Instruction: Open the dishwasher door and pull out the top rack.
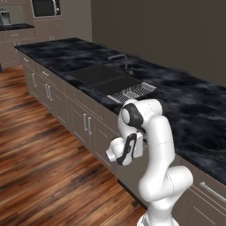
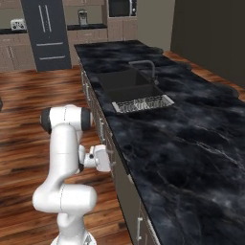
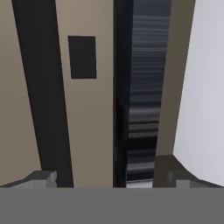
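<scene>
The dishwasher door (image 3: 87, 109) is standing closed under the worktop (image 1: 185, 110), its dark bar handle (image 3: 41, 96) crossing it. The pincer (image 3: 107, 177) is hovering close before the door, fingers spread, gripping nothing. The sink (image 1: 99, 77) and drying tray (image 1: 132, 92) are sitting above.

A home kitchen: a long black marble counter (image 1: 185, 101) holds a sink (image 1: 99, 76) with a faucet (image 1: 120, 58), tan cabinets (image 1: 84, 119) run beneath, a microwave (image 1: 45, 7) sits in the far wall, and wood flooring (image 1: 39, 163) spreads around.
</scene>
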